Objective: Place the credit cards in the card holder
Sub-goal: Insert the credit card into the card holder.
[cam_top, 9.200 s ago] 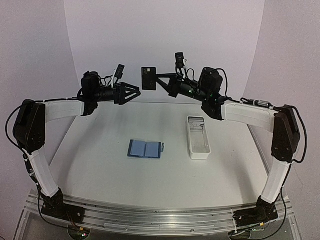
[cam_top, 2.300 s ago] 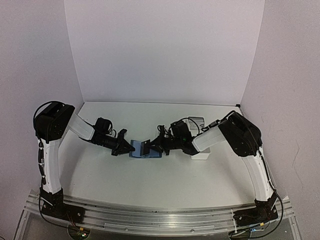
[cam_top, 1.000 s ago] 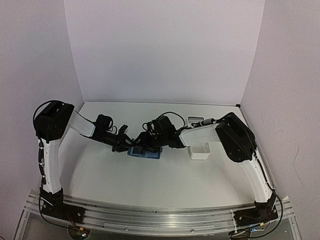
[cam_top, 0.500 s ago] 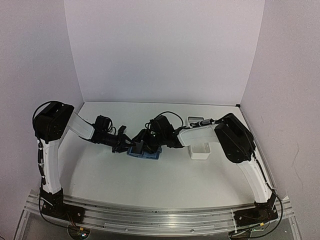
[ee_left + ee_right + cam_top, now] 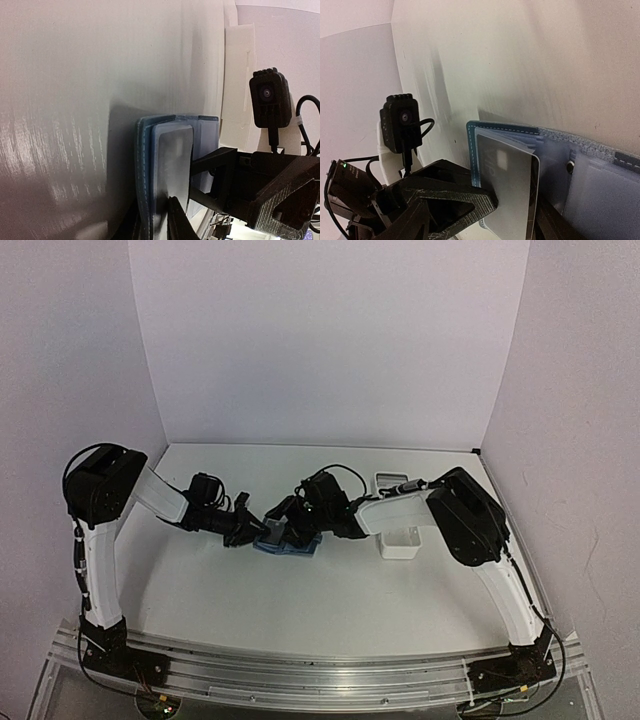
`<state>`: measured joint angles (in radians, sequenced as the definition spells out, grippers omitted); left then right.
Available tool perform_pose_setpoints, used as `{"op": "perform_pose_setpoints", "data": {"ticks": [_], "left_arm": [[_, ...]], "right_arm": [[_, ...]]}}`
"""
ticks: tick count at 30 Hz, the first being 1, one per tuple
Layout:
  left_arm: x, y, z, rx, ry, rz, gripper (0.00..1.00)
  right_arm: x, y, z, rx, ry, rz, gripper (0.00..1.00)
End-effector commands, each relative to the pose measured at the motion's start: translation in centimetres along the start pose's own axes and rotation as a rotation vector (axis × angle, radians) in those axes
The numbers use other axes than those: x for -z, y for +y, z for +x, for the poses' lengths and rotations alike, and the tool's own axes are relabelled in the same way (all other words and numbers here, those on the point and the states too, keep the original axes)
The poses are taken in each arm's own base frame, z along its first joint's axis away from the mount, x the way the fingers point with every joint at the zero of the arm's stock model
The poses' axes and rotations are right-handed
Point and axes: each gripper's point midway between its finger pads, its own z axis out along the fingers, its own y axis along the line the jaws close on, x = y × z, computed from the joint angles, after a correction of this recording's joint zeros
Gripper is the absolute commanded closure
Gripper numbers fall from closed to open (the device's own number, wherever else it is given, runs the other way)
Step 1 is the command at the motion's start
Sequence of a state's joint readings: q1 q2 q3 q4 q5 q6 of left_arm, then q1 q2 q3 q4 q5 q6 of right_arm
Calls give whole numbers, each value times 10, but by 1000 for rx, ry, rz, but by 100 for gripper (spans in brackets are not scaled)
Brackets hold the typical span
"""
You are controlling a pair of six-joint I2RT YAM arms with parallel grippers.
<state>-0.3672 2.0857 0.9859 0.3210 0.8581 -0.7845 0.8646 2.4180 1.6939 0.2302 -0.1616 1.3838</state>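
Blue card holder (image 5: pixel 290 544) lies open near the middle of the table (image 5: pixel 330 615), well off every edge. Our left tool (image 5: pixel 250 531) clenches its rim, and our right tool (image 5: pixel 284 528) is part open at a credit card (image 5: pixel 512 185) over one pocket. We fear the card snagging the pocket lip and buckling.

Top view: card holder (image 5: pixel 296 546) mostly covered by left gripper (image 5: pixel 252 530) and right gripper (image 5: pixel 285 531); a grey card can be made out between them. Right wrist view: card (image 5: pixel 507 185) cut off at the bottom edge, holder cropped at the right. Left wrist view: fingers (image 5: pixel 176 222) barely enter the frame. Left gripper grips the holder's edge; right gripper is part open.
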Motion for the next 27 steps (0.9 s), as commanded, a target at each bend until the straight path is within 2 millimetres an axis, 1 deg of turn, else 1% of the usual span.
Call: {"op": "perform_pose_setpoints", "data": {"ticks": [1, 2, 3, 8, 11, 14, 16, 17, 20, 22, 23, 24, 25, 27], "left_arm": [[-2, -7, 10, -39, 18, -18, 90], [-2, -6, 12, -39, 24, -22, 97], [-1, -4, 12, -43, 26, -29, 100], [1, -2, 12, -43, 23, -45, 100], [2, 5, 14, -29, 19, -73, 100], [2, 10, 14, -34, 14, -95, 100], [3, 16, 17, -37, 12, -117, 100], [3, 17, 18, -37, 13, -119, 100], [4, 25, 22, -26, 12, -146, 100], [4, 27, 23, -24, 14, -153, 96], [5, 27, 23, -24, 16, -158, 92], [5, 27, 24, -24, 17, -159, 90], [6, 26, 24, -23, 18, -163, 85], [9, 20, 24, -34, 17, -151, 76]], "right_arm": [[-8, -18, 14, 85, 55, 49, 35], [-6, -18, 14, 104, 58, 52, 35], [-4, -16, 15, 132, 58, 52, 35], [10, 1, 8, 240, 43, 35, 34], [28, 21, 2, 324, 20, 11, 34], [51, 49, -3, 430, -24, -11, 34], [64, 61, -4, 474, -45, -14, 34], [65, 61, -4, 475, -46, -12, 34], [70, 43, -5, 451, -53, 39, 35], [68, 33, -6, 434, -56, 67, 35], [66, 20, -7, 410, -53, 108, 36], [64, 15, -7, 403, -51, 123, 36], [63, 1, -6, 391, -38, 172, 37], [62, -12, -5, 387, -26, 210, 37]]}}
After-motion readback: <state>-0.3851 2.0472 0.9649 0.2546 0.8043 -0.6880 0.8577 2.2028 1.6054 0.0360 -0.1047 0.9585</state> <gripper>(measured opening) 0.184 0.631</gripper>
